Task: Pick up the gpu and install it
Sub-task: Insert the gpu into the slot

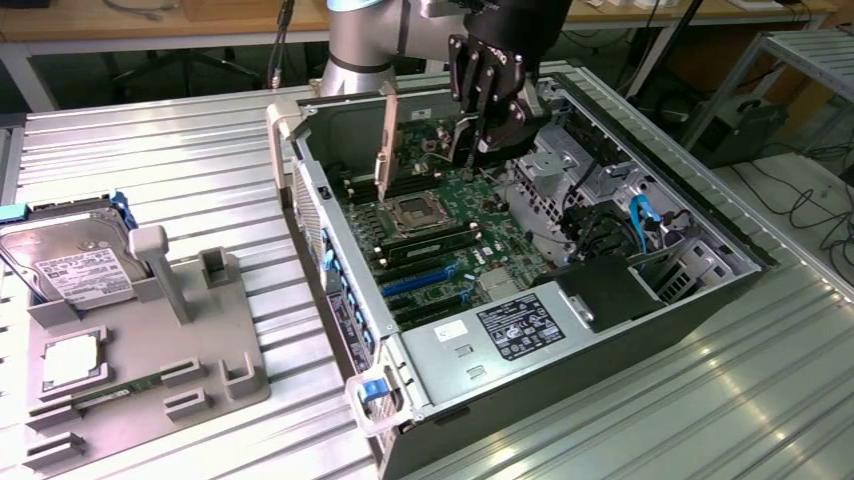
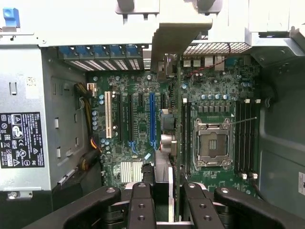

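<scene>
Already your claw [image 1: 487, 135] is closed on the gpu [image 2: 177, 143], holding it edge-on above the motherboard [image 2: 138, 119] inside the open computer case [image 1: 641, 300], so pickup looks done and seating in a slot remains

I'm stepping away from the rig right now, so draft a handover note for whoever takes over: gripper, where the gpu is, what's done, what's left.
Gripper: shut on the gpu, which is seen edge-on between the fingers.
Gpu: lifted, hanging over the motherboard inside the open computer case; not seated in any slot.
Done: the pickup.
Left: the install itself; the card is not yet in a slot and not released.
</scene>
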Motion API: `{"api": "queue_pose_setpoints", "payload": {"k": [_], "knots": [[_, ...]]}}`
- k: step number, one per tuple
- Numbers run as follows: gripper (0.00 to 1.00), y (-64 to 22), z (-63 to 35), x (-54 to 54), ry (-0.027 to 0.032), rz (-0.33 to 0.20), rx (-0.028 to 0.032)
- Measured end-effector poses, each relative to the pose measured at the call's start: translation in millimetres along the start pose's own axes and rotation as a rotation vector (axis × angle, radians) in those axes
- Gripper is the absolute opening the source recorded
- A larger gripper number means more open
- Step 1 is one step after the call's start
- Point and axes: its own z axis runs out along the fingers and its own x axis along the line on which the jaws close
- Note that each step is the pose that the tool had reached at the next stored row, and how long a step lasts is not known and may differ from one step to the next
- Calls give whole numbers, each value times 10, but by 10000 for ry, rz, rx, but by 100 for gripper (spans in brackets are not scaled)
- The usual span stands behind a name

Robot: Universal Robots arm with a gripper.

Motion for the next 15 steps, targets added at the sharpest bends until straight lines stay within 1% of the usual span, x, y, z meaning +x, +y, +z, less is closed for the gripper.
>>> {"api": "queue_pose_setpoints", "payload": {"k": [10, 15], "knots": [[28, 0, 55, 0, 0, 1, 8], [28, 0, 105, 0, 1, 0, 18]]}}
